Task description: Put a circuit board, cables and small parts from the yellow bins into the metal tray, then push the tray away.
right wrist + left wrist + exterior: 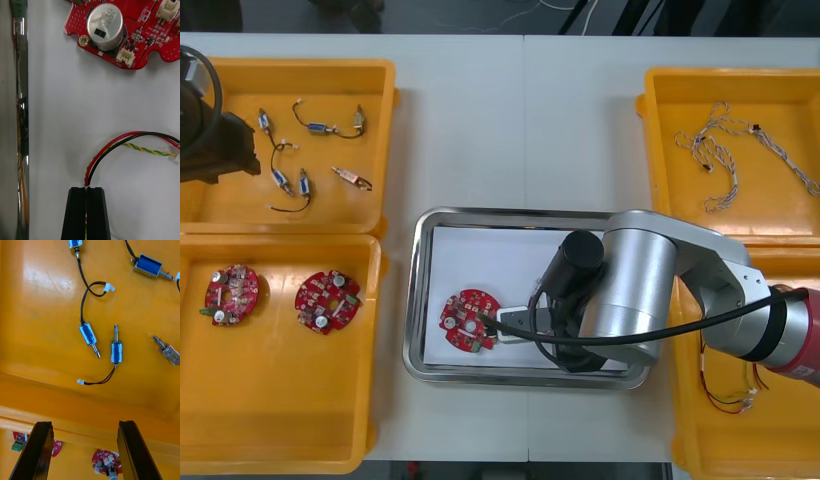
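A round red circuit board (468,322) lies on the white inside of the metal tray (420,300). My right gripper (88,189) hangs low over the tray beside the board and is shut on the end of a red and yellow cable (127,144). The cable curls across the white sheet away from the fingers. In the right wrist view the circuit board (120,30) lies beyond the fingertips, apart from the cable. My left gripper (84,425) is open above the far left yellow bin (45,315), with small metal parts (117,350) on black leads beyond its fingers.
The near left bin (280,420) holds two more circuit boards (327,299). Twisted cables (720,150) lie in the far right bin. Red and yellow cables (725,395) lie in the near right bin. The tray's shiny wall (15,112) runs close beside the right fingers.
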Robot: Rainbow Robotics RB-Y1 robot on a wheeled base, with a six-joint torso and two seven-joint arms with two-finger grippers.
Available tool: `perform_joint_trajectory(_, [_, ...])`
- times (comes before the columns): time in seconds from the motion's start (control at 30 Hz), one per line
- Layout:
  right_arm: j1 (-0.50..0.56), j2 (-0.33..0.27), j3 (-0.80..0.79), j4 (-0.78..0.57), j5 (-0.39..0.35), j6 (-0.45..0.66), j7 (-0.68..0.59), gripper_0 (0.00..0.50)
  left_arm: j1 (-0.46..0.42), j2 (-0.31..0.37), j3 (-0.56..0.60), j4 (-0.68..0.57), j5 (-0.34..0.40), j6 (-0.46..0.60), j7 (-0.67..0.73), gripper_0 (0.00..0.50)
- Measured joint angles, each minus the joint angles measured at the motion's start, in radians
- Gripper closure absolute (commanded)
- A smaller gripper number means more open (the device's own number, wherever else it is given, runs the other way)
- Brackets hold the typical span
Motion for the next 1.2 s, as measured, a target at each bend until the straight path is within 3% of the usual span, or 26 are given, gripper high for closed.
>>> perform_joint_trajectory(0.07, [0.003,0.0,0.0,0.0,0.002,0.0,-0.001,0.417,-0.016,-0.01,0.0,0.032,-0.006,-0.012,0.0,0.0])
perform_joint_trajectory(0.1, [0.005,0.001,0.0,0.0,0.005,0.0,-0.003,0.352,-0.024,-0.015,0.0,0.05,-0.008,-0.021,0.0,0.0])
perform_joint_trajectory(0.13, [0.007,0.001,0.0,0.0,0.008,0.0,-0.003,0.237,-0.032,-0.019,0.0,0.066,-0.01,-0.029,0.0,0.0])
perform_joint_trajectory(0.17, [0.009,0.002,0.0,0.0,0.011,0.0,-0.003,0.193,-0.04,-0.023,0.0,0.085,-0.01,-0.037,0.0,0.0])
perform_joint_trajectory(0.2, [0.01,0.002,0.0,-0.001,0.013,0.0,-0.003,0.037,-0.048,-0.029,0.0,0.105,-0.011,-0.047,0.0,0.0])
perform_joint_trajectory(0.23, [0.01,0.002,0.0,-0.001,0.015,0.0,-0.003,0.0,-0.055,-0.034,0.0,0.123,-0.011,-0.056,0.0,0.0])
perform_joint_trajectory(0.57, [0.011,0.004,-0.001,-0.038,0.05,0.004,-0.031,0.0,-0.113,-0.063,0.0,0.299,-0.019,-0.135,-0.003,0.0])
perform_joint_trajectory(0.9, [0.011,0.012,-0.08,-0.141,0.048,0.093,-0.031,0.0,-0.161,-0.071,-0.005,0.451,-0.034,-0.231,-0.005,0.0])
perform_joint_trajectory(1.2, [0.005,0.05,-0.258,-0.182,-0.048,0.262,-0.064,0.0,-0.174,-0.072,-0.074,0.526,-0.038,-0.335,-0.008,0.0])
